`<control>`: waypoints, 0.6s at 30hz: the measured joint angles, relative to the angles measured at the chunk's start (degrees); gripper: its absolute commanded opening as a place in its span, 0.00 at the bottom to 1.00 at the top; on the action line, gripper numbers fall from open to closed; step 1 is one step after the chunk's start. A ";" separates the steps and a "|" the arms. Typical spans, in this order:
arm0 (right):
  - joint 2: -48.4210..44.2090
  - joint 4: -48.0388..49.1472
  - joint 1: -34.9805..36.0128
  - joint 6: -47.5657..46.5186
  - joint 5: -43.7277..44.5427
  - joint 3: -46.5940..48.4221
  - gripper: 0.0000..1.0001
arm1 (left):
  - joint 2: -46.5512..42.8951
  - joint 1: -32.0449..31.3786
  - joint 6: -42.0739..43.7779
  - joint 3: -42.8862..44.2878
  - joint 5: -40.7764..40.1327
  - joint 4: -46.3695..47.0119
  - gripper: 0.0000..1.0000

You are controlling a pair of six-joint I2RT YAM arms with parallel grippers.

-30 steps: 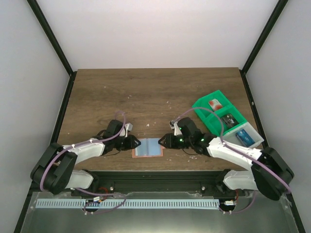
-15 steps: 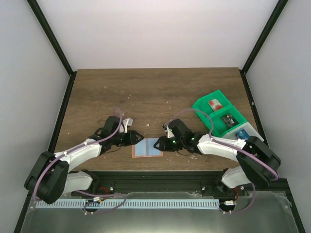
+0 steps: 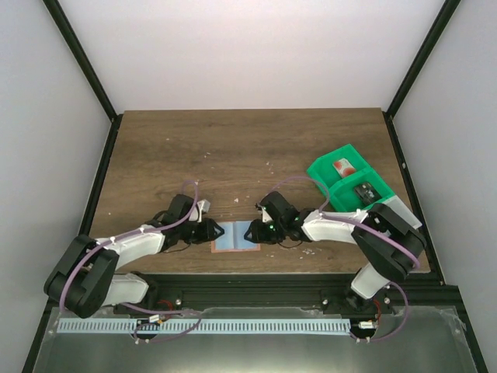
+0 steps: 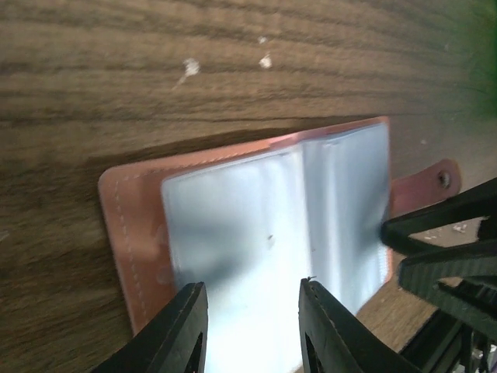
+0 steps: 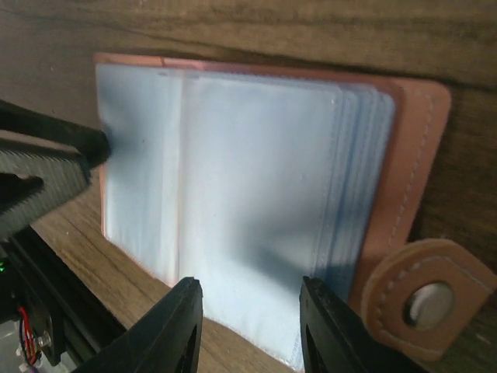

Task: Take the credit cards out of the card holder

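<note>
The card holder lies open and flat near the table's front edge, tan-pink rim outside and light blue sleeves up. My left gripper is open at its left edge. My right gripper is open at its right edge. In the left wrist view my open gripper hovers over the sleeves. In the right wrist view my open gripper hovers over the sleeves, beside the snap tab. No card shows in the sleeves. A red and white card and a dark card lie in the green tray. The blue card is hidden.
The green compartment tray stands at the right of the table, its near end covered by my right arm. Small white crumbs dot the wood around the holder. The black front rail runs just below the holder.
My right arm has slid left until its gripper reaches the holder's right edge, and its elbow now covers the tray's near compartment. My left gripper has shifted slightly at the left edge.
</note>
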 measured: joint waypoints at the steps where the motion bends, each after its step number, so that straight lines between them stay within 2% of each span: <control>1: 0.37 -0.11 0.00 -0.09 0.11 0.46 0.37 | 0.22 0.00 -0.02 -0.42 -0.24 0.20 0.33; 5: 0.76 -0.55 0.00 -0.72 2.08 1.75 0.37 | 1.16 0.00 -0.11 -1.01 -0.31 1.49 0.26; 18: 0.83 -1.20 0.00 -1.14 4.20 2.03 0.38 | 2.36 0.09 -0.92 -2.54 2.08 6.01 0.24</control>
